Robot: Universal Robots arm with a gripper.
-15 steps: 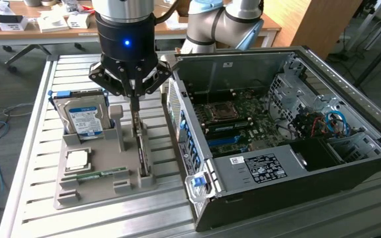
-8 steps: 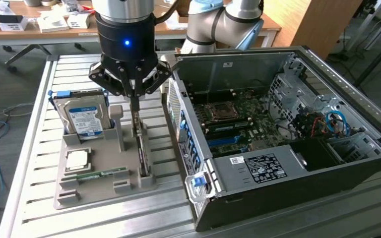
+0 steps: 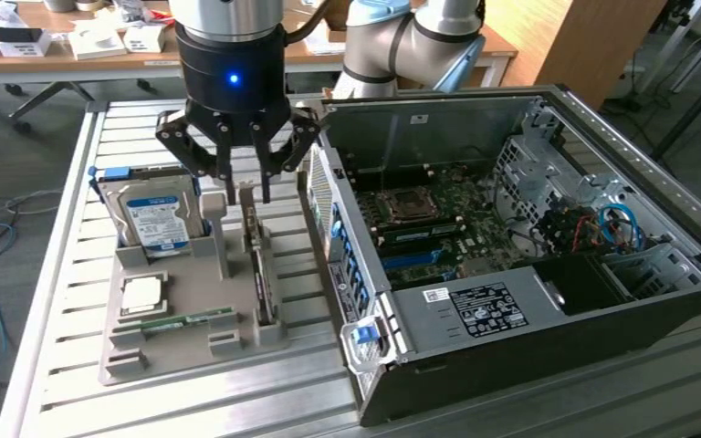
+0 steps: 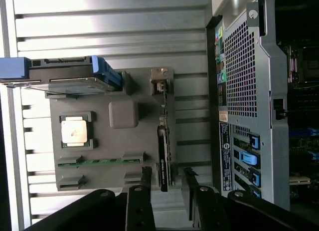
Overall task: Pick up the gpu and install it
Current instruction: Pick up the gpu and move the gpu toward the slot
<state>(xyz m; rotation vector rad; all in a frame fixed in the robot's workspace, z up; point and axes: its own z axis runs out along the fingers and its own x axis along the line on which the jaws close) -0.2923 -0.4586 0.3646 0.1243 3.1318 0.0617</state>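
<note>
The gpu point(image 3: 258, 260) is a thin dark card standing on edge in a slot of the grey holder tray point(image 3: 125, 351), its pale metal bracket at the far end. In the wrist view the gpu point(image 4: 165, 141) runs toward my fingers point(image 4: 146, 180). My gripper point(image 3: 245, 187) hangs just above the card's far end. Its jaws are open, one on each side of the card with a gap to it. Seen from the wrist, the gripper point(image 4: 167, 180) straddles the card's end. The open computer case point(image 3: 643, 301) with its motherboard point(image 3: 436, 228) stands at the exterior view's right of the tray.
On the same tray stand a silver hard drive point(image 3: 156, 219) with a blue label, a CPU point(image 3: 143, 292) and a green RAM stick point(image 3: 186, 321). The case's rear panel point(image 4: 241, 91) rises close beside the card. A slatted metal table point(image 3: 47, 274) carries everything. A cluttered desk point(image 3: 95, 41) is behind.
</note>
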